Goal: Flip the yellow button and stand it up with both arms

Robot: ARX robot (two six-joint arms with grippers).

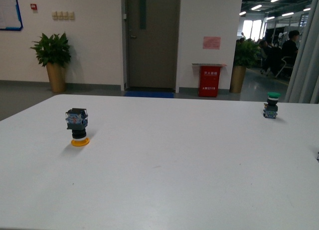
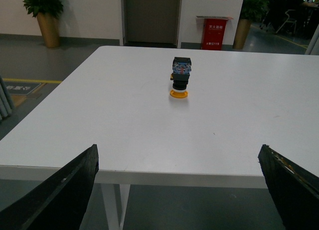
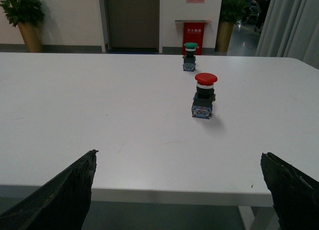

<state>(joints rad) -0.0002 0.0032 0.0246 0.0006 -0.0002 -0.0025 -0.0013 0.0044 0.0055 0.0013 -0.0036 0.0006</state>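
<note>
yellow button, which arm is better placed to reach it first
Left. The yellow button stands cap-down on the left of the table, straight ahead of the open left gripper in its wrist view. The right wrist view shows the red button and the green button, not the yellow.

Worktop (image 1: 164, 180): smooth white surface, matt with a faint sheen. Yellow button (image 2: 180, 78), ahead of the left tool (image 2: 177, 147): glossy yellow-orange plastic cap, matt black collar, blue-and-clear plastic block. Red button (image 3: 205, 96), ahead of the right tool (image 3: 178, 153): glossy plastic cap. Tool fingers (image 2: 65, 195): matt black, rough-edged.
</note>
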